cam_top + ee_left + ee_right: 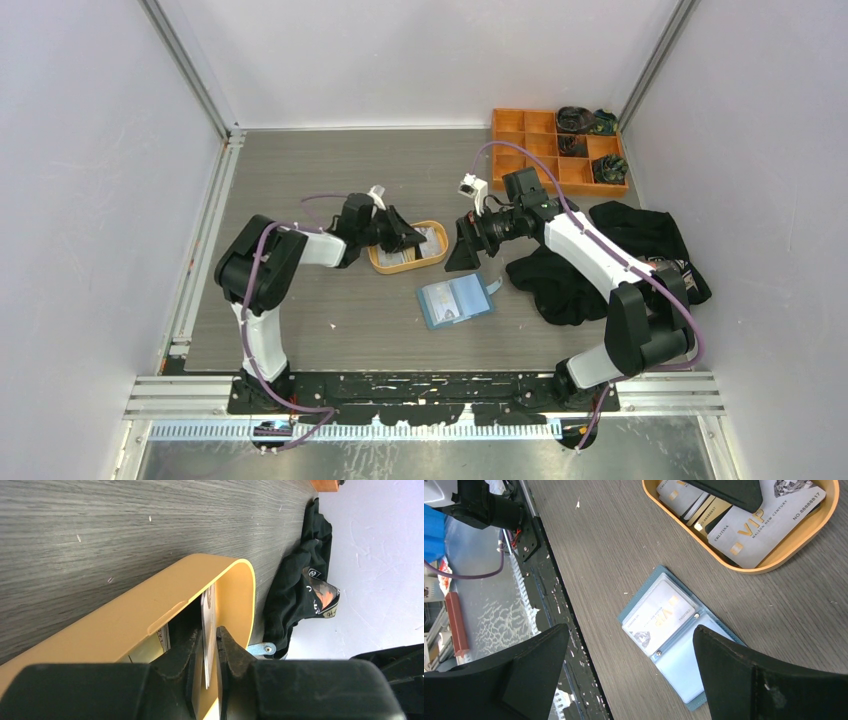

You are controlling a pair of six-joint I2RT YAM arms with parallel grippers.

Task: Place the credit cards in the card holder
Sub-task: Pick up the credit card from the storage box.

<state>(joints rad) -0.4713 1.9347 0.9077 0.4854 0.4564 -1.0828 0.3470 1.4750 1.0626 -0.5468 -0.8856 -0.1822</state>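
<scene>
From above, the open blue fold-over card holder (455, 300) lies mid-table toward the near edge; the left gripper (405, 238) reaches into the orange oval plastic tray (440, 260) just beyond. Left wrist: it is closing on one thin pale credit card (207, 620) on edge, so pickup is about to happen. Right wrist: the right gripper (630, 630) hangs spread wide over the holder. Next, probably: lift, carry to a free pocket.
</scene>
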